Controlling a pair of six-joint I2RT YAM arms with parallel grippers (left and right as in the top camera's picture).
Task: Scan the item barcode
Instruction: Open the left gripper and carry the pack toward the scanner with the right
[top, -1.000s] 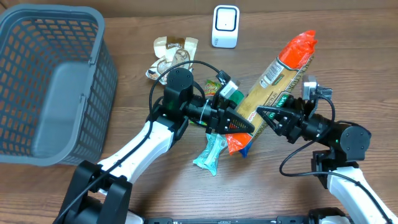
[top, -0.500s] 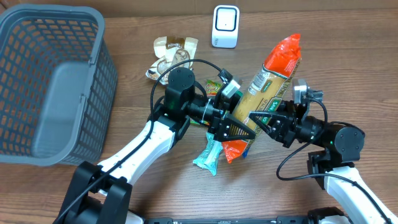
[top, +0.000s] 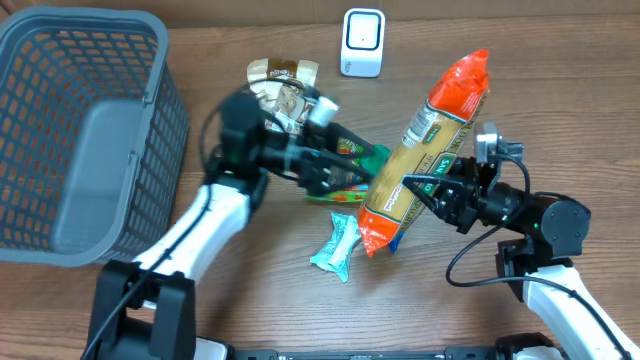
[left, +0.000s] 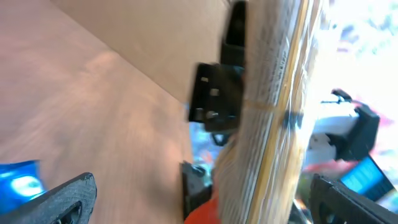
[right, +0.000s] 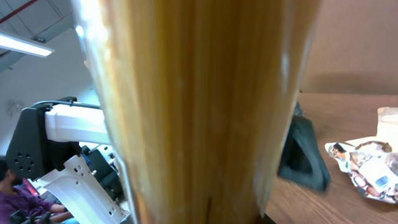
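A long spaghetti packet (top: 425, 150) with orange ends and a white label hangs tilted over the table's middle. My right gripper (top: 418, 190) is shut on its lower half, and in the right wrist view the packet (right: 199, 106) fills the frame, with one black finger (right: 305, 158) showing beside it. The left gripper (top: 352, 172) stands open just left of the packet, apart from it. Its wrist view shows the fingertips (left: 68, 199) spread wide, with the packet (left: 273, 106) ahead between them. The white scanner (top: 362, 42) stands at the back of the table.
A grey basket (top: 80, 130) takes up the left side. Crumpled snack wrappers (top: 280, 82) lie behind the left arm. A green packet (top: 350, 182) and a teal packet (top: 337, 245) lie on the wood below the grippers.
The left gripper has opened, let go of the spaghetti packet and drawn back to the left. The right gripper has closed on the packet and holds it alone.
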